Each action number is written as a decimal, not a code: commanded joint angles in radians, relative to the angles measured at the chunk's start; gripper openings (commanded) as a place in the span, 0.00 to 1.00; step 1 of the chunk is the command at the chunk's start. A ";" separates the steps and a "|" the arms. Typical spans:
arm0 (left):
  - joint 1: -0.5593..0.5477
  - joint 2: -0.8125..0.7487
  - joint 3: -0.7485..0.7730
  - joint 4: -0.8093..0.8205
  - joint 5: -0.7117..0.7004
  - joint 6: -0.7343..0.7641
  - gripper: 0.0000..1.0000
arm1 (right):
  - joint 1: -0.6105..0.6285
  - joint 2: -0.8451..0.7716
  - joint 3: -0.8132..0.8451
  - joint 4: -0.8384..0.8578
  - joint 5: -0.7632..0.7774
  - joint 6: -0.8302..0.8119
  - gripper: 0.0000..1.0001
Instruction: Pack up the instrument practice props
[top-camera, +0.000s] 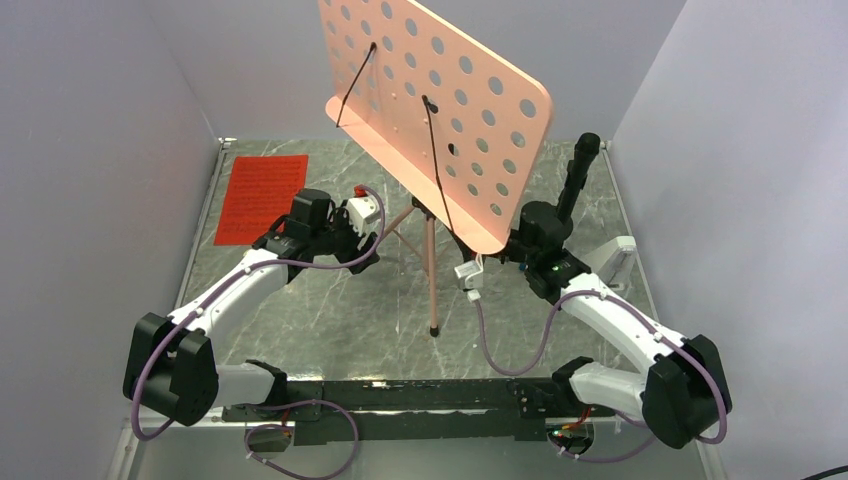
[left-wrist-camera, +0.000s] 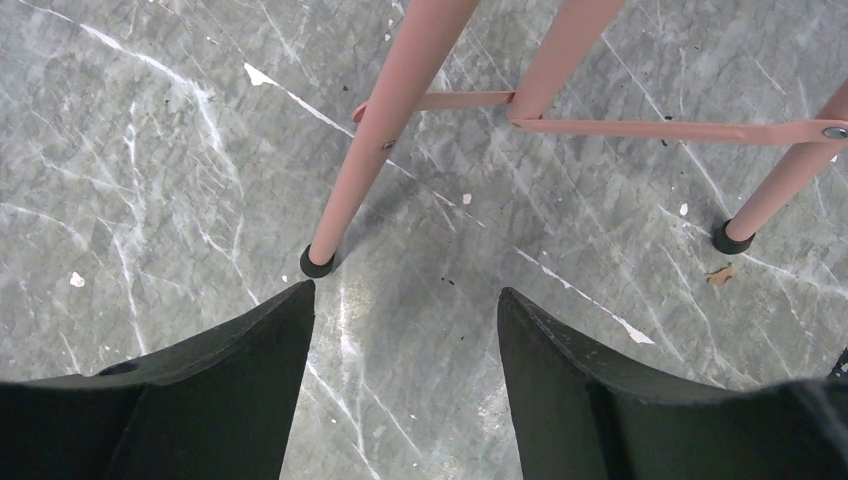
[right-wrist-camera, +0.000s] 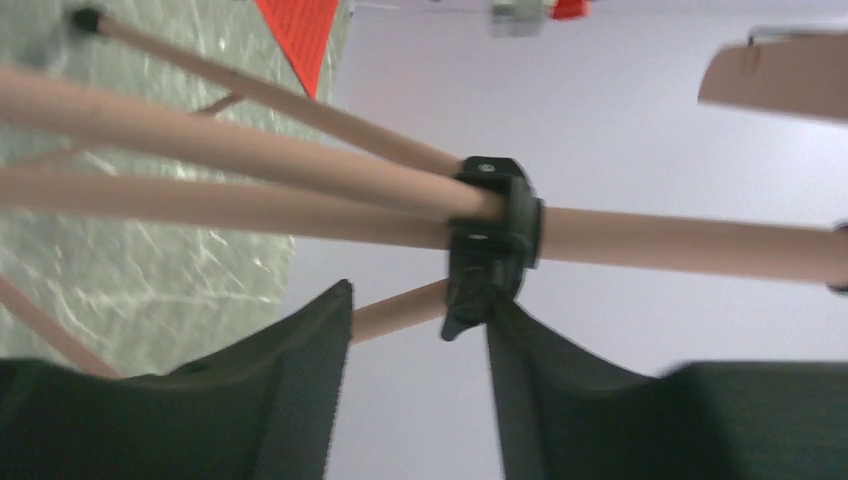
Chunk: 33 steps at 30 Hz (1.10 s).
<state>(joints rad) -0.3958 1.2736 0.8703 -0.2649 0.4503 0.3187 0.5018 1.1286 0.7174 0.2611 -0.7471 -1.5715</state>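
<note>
the music stand (top-camera: 440, 110) stands upright mid-tabletop (top-camera: 330, 310) on spread tripod legs. the sheet-music page (top-camera: 262, 197) lies flat at its 10 o'clock. the right hand (right-wrist-camera: 420, 298), at the mast's 3 o'clock, is released, with one finger against the black collar (right-wrist-camera: 495, 235), probably to free the legs. the left hand (left-wrist-camera: 405, 290), released and empty, hangs at 9 o'clock near a leg foot (left-wrist-camera: 317, 264). the desk's top edge is cut off from above.

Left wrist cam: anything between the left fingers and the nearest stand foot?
Nothing. In the left wrist view only bare marble table separates the open left gripper from the music stand's nearest foot, which sits just past one fingertip.
</note>
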 joint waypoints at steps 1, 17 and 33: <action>0.002 -0.008 0.023 0.037 0.030 -0.014 0.72 | 0.009 0.019 -0.025 -0.132 -0.035 -0.353 0.60; 0.003 -0.032 -0.022 0.058 0.045 -0.034 0.72 | 0.007 -0.256 -0.095 -0.029 0.269 0.824 0.93; 0.003 -0.019 -0.002 0.053 0.044 -0.042 0.72 | -0.195 -0.007 0.093 0.052 0.047 2.047 0.97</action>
<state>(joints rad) -0.3958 1.2594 0.8490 -0.2443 0.4736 0.2901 0.3115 1.1084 0.7074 0.2192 -0.6403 0.2550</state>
